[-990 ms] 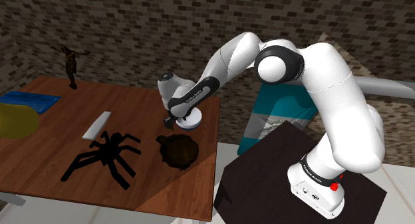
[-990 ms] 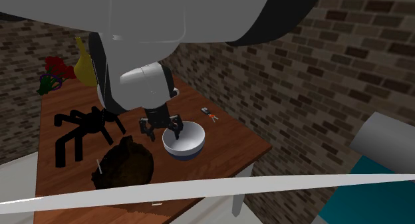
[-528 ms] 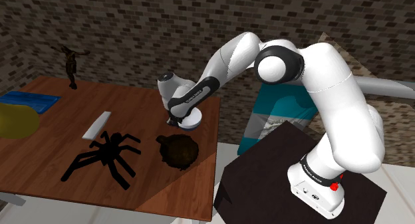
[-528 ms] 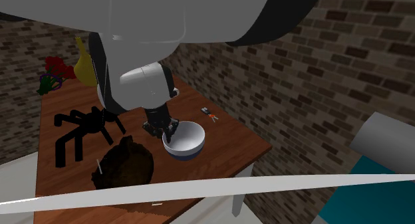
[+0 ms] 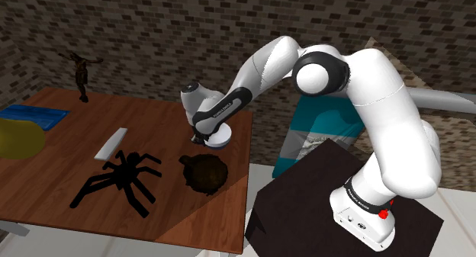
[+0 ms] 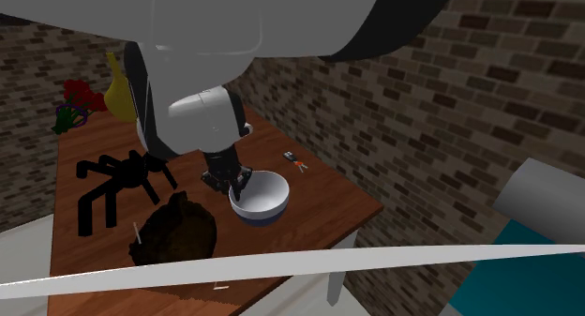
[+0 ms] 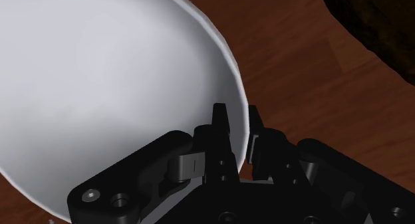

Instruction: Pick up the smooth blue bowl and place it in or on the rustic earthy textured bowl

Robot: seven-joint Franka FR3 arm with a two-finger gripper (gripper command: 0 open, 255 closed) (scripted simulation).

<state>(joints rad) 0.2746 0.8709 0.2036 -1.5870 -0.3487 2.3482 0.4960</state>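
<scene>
Two black fingers point(image 7: 221, 126) of the gripper point(image 6: 234, 182) straddle the rim of the white-and-blue bowl point(image 6: 262, 200), one inside the wall and one outside. As far as the wrist view shows, they are clenched on it. The bowl sits upright on the table point(image 5: 152, 118), near the edge closest to the stand. The rough dark-brown bowl point(image 5: 206, 174) is near it, towards the shoulder view's bottom edge, with a strip of bare wood between them.

The step in hand appears to be the lift. A pinch at one point of the rim lets the far side sag, so the rise should be slow and vertical until the base clears the brown bowl's lip. The carry is short. Centre the load over the brown bowl, lower it until it is seated, and only then release. The black spider figure point(image 5: 118, 179) lies beyond the brown bowl, outside the likely path.
</scene>
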